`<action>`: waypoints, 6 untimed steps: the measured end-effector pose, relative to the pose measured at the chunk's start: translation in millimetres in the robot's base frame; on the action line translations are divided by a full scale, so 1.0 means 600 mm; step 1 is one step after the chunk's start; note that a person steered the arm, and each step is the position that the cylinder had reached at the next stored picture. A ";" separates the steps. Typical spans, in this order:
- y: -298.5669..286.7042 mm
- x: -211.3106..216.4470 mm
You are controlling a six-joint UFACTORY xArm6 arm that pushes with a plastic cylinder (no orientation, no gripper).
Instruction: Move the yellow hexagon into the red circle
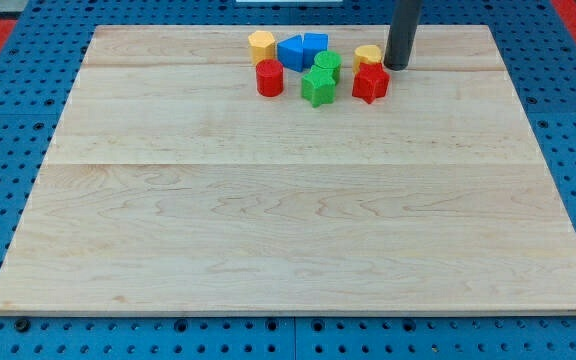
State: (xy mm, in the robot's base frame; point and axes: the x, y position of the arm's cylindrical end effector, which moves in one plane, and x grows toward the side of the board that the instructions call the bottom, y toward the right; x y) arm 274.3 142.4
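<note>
The yellow hexagon (261, 45) sits near the view's top, left end of a cluster of blocks. The red circle, a red cylinder (269, 78), stands just below it and slightly to the right, close but a little apart. My tip (397, 66) rests on the board at the cluster's right end, right next to a second yellow block (368, 55) and the red star-like block (370, 83). The tip is far to the right of the yellow hexagon.
Two blue blocks (291, 51) (315, 44) lie right of the hexagon. A green round block (328, 64) and a green star-like block (318, 87) sit in the cluster's middle. The wooden board (288, 220) lies on a blue perforated base.
</note>
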 end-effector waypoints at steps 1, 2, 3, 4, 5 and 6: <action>-0.007 0.000; -0.006 0.000; -0.011 -0.057; -0.054 -0.114; -0.129 -0.135; -0.200 -0.136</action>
State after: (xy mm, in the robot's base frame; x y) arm 192.5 22.3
